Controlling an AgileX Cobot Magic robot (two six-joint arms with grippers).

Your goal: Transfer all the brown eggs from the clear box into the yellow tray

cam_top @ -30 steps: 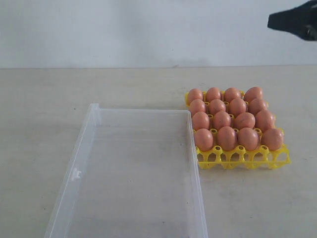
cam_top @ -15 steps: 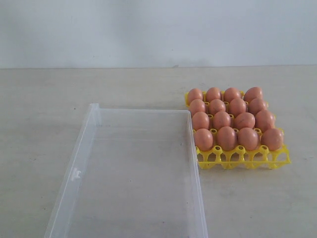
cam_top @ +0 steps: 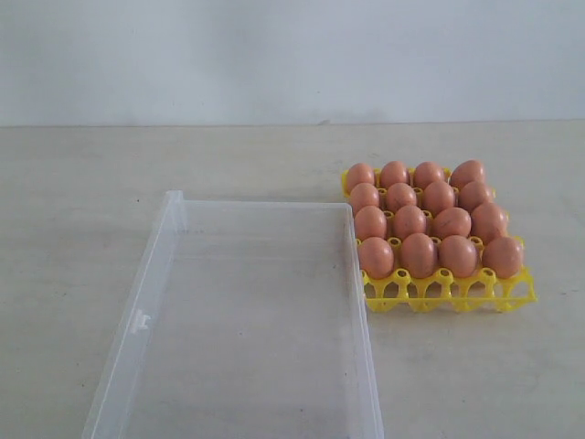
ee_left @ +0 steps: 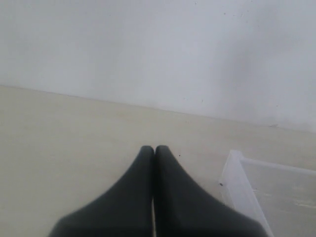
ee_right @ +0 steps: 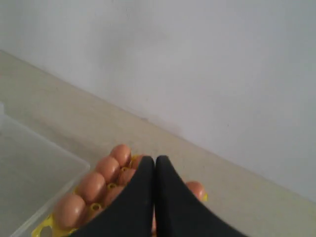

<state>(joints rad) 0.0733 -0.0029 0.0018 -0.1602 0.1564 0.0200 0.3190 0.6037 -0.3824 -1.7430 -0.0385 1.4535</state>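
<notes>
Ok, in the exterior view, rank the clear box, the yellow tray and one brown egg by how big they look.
1. clear box, largest by far, though nearer the camera and cut off at the bottom edge.
2. yellow tray.
3. front-left brown egg, smallest.

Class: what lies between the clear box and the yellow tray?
Nothing. In the exterior view the clear box and yellow tray sit side by side, with no object between them.
</notes>
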